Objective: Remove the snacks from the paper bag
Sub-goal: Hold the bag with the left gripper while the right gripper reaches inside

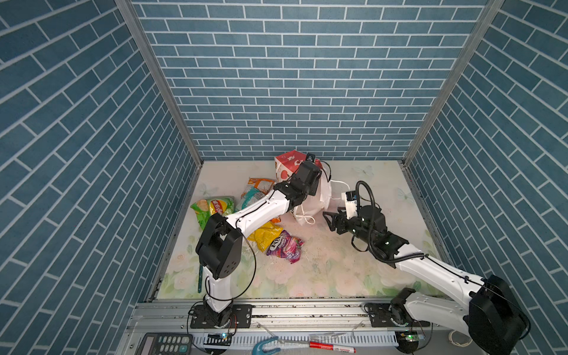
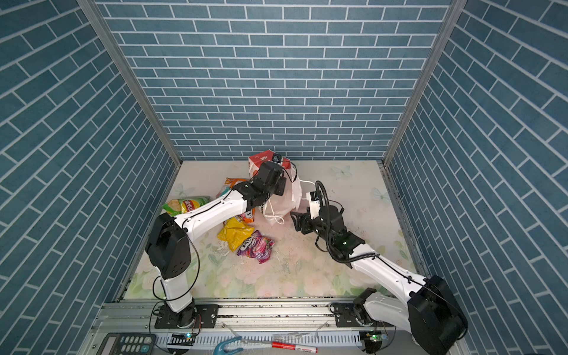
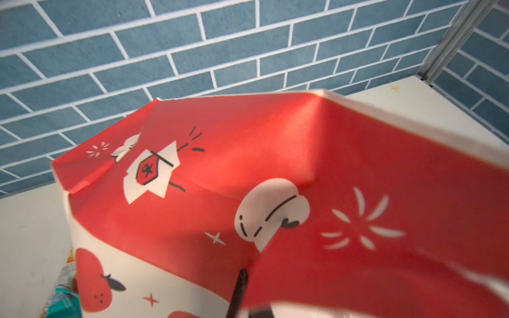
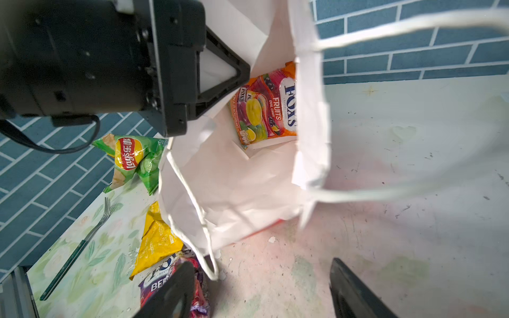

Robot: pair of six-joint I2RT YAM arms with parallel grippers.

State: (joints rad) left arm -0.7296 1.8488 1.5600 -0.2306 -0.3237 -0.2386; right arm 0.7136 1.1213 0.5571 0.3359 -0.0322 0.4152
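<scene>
The paper bag (image 1: pixel 287 166) (image 2: pixel 261 161) lies tipped near the back wall, with its white mouth (image 4: pixel 228 187) facing my right gripper. My left gripper (image 3: pixel 242 291) (image 1: pixel 314 188) is shut on the bag's wall near the red end (image 3: pixel 275 154). An orange FOX'S packet (image 4: pixel 265 104) lies deep inside the bag. Outside it lie a green Lay's bag (image 1: pixel 213 207) (image 4: pixel 132 157), a yellow packet (image 1: pixel 264 235), a purple FOX'S packet (image 1: pixel 285 246) and a teal-white packet (image 1: pixel 252 196). My right gripper (image 1: pixel 328 219) (image 4: pixel 260 275) hovers open just before the mouth, holding nothing.
A green-handled fork (image 4: pixel 80 245) lies on the floral mat by the left wall. The bag's string handles (image 1: pixel 307 218) trail toward my right gripper. A calculator (image 1: pixel 166 342), a blue hook (image 1: pixel 266 344) and a red marker (image 1: pixel 332 345) sit on the front rail.
</scene>
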